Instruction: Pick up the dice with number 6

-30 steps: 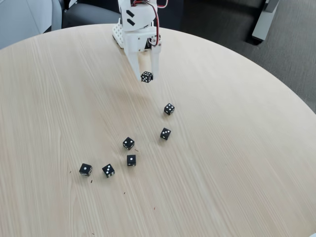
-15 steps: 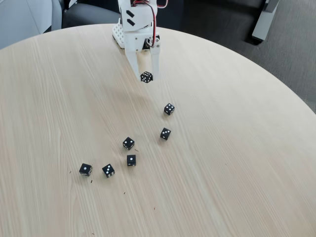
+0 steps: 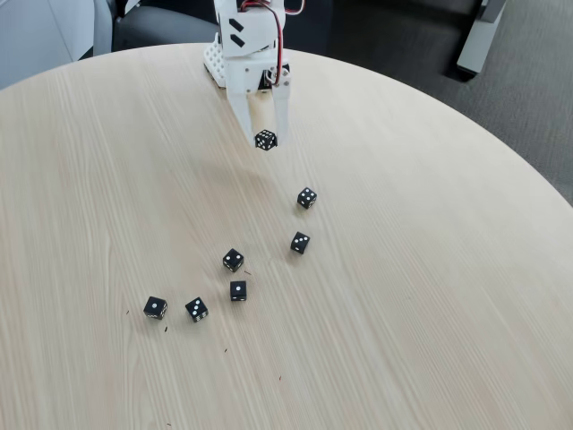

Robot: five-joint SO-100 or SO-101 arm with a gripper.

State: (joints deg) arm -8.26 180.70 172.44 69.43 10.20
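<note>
Round pale wood table [image 3: 403, 296] w/ six loose black dice [image 3: 233, 260]. White gripper [image 3: 266, 139] had jaws clamped on the six-pip die [image 3: 266, 140], lifted near arm base. Prob. light, hard, slick; flat opposite faces grip best.

No words or brands can be read (the dice carry pips, not numerals).

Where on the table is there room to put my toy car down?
Bare wood spreads across the table's right side and far left. It's crowded mid-table around the six loose dice, and up top where the gripper holds a die.
</note>
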